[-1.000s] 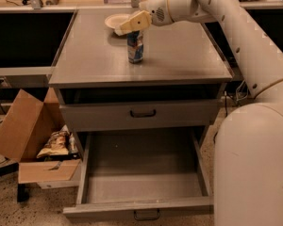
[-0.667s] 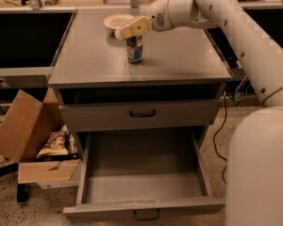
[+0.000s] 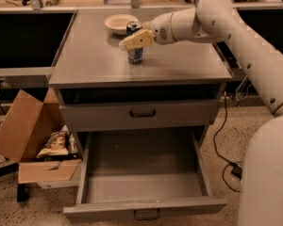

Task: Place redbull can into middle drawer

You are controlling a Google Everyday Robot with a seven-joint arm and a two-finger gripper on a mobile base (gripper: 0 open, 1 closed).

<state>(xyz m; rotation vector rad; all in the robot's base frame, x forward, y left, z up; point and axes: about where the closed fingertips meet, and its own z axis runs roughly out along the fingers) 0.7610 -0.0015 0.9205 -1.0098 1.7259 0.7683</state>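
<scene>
The redbull can, blue and silver, stands upright on the grey cabinet top near its middle. My gripper, cream-coloured at the end of the white arm reaching in from the right, is at the can's upper half and crosses in front of it. The open drawer is the lowest one in view. It is pulled fully open below the cabinet front, and it is a deep grey tray with nothing in it and a small dark handle on its front.
A shallow cream bowl sits just behind the can. A closed drawer front with a dark handle is above the open drawer. An open cardboard box with snack bags stands at the left. Cables lie on the floor at the right.
My gripper has come down from just above the can to the level of its upper half. The can stands in the same place on the cabinet top.
</scene>
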